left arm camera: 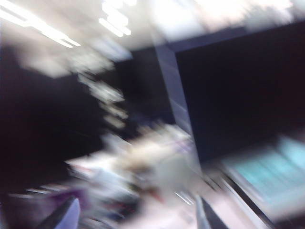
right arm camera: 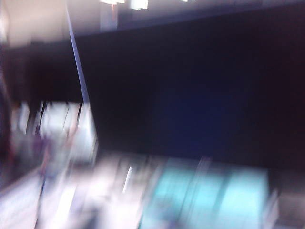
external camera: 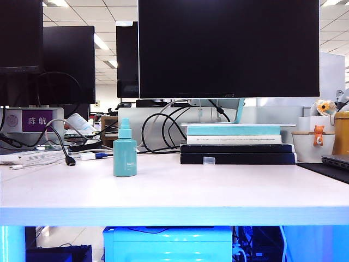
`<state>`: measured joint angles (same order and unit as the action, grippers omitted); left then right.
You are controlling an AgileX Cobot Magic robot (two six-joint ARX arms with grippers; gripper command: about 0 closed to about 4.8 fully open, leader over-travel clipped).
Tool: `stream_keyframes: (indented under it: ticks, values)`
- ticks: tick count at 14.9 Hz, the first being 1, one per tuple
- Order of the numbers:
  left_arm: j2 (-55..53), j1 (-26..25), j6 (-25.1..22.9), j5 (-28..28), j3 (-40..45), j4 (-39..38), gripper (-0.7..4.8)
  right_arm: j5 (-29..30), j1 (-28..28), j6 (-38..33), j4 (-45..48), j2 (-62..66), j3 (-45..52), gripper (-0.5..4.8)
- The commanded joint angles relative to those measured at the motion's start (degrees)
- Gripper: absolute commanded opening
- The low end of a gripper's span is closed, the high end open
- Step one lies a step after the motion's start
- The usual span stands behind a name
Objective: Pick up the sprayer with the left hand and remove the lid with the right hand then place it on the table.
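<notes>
The teal-blue sprayer stands upright on the white table, left of centre, with nothing touching it. A tiny clear lid rests on the table in front of the stacked books, well to the right of the sprayer. Neither arm appears in the exterior view. The left wrist view is smeared by motion. It still shows my left gripper with its two dark fingertips far apart and nothing between them. The right wrist view is equally blurred and shows the fingertips of my right gripper faintly at the bottom edge.
A stack of books with a teal one on top lies behind the lid. Black monitors stand at the back. Cables and a nameplate sit at the back left. A white pot and a dark laptop edge are at the right.
</notes>
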<state>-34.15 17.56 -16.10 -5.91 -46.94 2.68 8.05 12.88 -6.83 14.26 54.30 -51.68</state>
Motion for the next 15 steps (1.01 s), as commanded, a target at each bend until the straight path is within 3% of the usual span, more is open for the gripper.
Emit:
stream_keyframes:
  ticks: [1, 3, 5, 6, 8, 10, 13, 14, 15]
  values:
    - [7.9, 0.0, -0.4, -5.0, 0.0, -11.9, 2.36, -3.3, 0.0, 4.1, 0.2, -11.1, 3.8, -0.06]
    - [12.3, 0.0, 1.9, -5.9, 0.5, -19.9, 2.36, -4.8, 0.0, 4.4, -3.8, -19.6, 8.4, -0.06]
    - [16.8, 0.0, 3.1, -6.1, 3.9, -20.6, 2.36, -7.1, 0.0, 4.6, -6.3, -27.9, 15.3, -0.06]
    - [22.3, 0.0, 3.2, -6.1, 10.0, -20.1, 2.30, -9.3, 0.0, 4.4, -6.3, -36.2, 24.2, -0.06]
    - [34.0, 0.0, 5.8, -2.8, 27.5, -7.7, 1.49, -9.7, 0.0, -0.7, -6.3, -50.5, 40.2, -0.06]
    - [33.8, 0.2, 11.0, -2.6, 32.9, -2.7, 1.14, -10.1, 0.1, -0.9, -6.3, -54.2, 46.0, -0.06]
    - [34.0, 0.1, 6.0, -2.4, 39.6, -0.6, 1.09, -12.4, 0.0, -0.6, -4.2, -54.2, 50.5, -0.05]
    - [33.9, 0.1, 5.3, -0.7, 42.3, -0.5, 0.42, -12.4, 0.0, 0.2, -6.0, -54.2, 51.3, -0.06]
    - [34.0, 0.1, 4.3, -0.4, 44.2, -0.6, 0.38, -12.4, 0.0, 1.5, -9.0, -54.2, 51.3, -0.05]
